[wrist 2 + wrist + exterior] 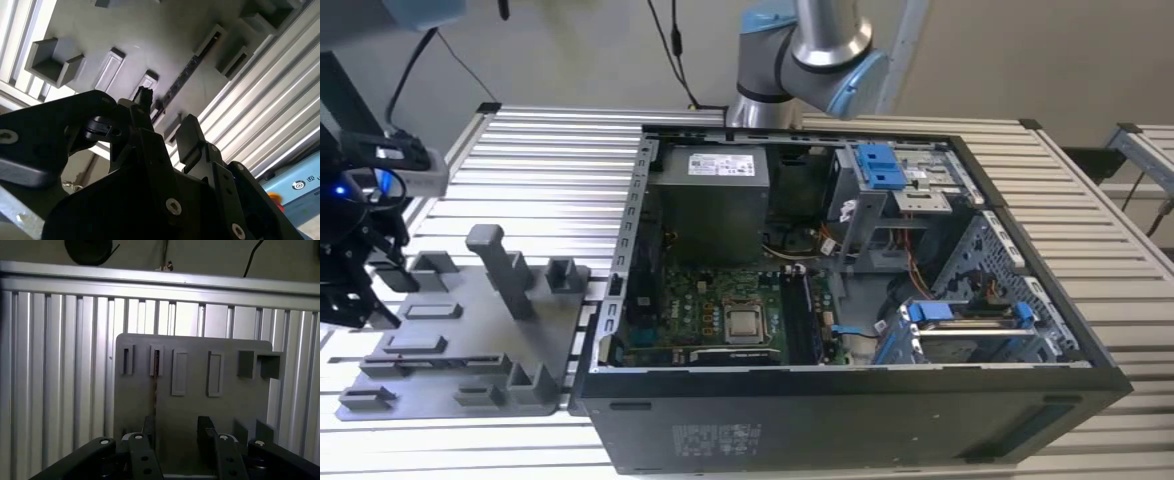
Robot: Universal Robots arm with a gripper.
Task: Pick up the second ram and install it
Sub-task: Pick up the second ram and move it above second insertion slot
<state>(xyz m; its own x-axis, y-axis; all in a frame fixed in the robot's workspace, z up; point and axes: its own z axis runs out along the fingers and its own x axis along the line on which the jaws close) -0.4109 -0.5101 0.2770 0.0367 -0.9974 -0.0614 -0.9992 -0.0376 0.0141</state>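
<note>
- The second ram (156,377) stands on its thin edge in the grey fixture plate (190,405), with its ends caught in narrow pockets. In the second wrist view it is a dark strip (181,79) running inward from the row of pockets along one edge of the plate.
- The gripper (176,425) hangs over that plate with its fingers spread and nothing between them. I read it as released, lined up for the pick but not on the strip.
- In the first wrist view the strip lies close to one finger (149,432) rather than midway between the two. I'd want a small sideways correction before going down, or a pad may land on the strip's top edge.
- For this grasp I'd put the pads on the flat faces, close gently, and lift straight out of the pockets so the board neither binds nor flexes.
- The plate lies on the slatted aluminium table (534,160), by the table's edge at the exterior view's left. It sits just beside the open computer case (854,430).
- Inside the case the green board (700,300) lies flat, with long black slots (807,315) next to the processor socket.
- Behind the table are a plain wall and hanging cables (674,45). A second slatted table (1147,160) stands at the exterior view's right.
</note>
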